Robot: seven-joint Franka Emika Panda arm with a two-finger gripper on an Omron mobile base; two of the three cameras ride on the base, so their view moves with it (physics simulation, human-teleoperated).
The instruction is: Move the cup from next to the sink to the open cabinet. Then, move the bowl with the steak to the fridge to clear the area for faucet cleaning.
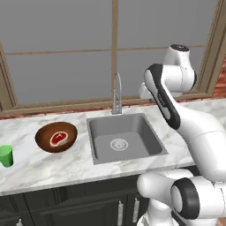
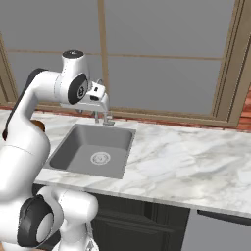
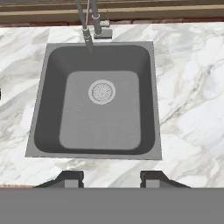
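Note:
The green cup (image 1: pixel 5 155) stands at the far left of the marble counter, well left of the sink (image 1: pixel 98 145). Between them sits the brown bowl (image 1: pixel 44 140) with the red steak (image 1: pixel 58 138) lying in it. The silver faucet (image 1: pixel 117 92) rises behind the basin. My gripper (image 3: pixel 111 179) hangs high over the sink (image 3: pixel 52 113), facing down at the drain, open with nothing between its fingertips (image 3: pixel 72 179). In the right base view the hand (image 2: pixel 95 93) hovers in front of the faucet base (image 2: pixel 107 119). The open cabinet and the fridge are out of view.
A wood-framed window (image 1: pixel 114 44) runs behind the counter. Black lower cabinets with silver handles (image 1: pixel 120 212) sit under the counter edge. A broad stretch of marble counter (image 2: pixel 186 162) lies right of the sink.

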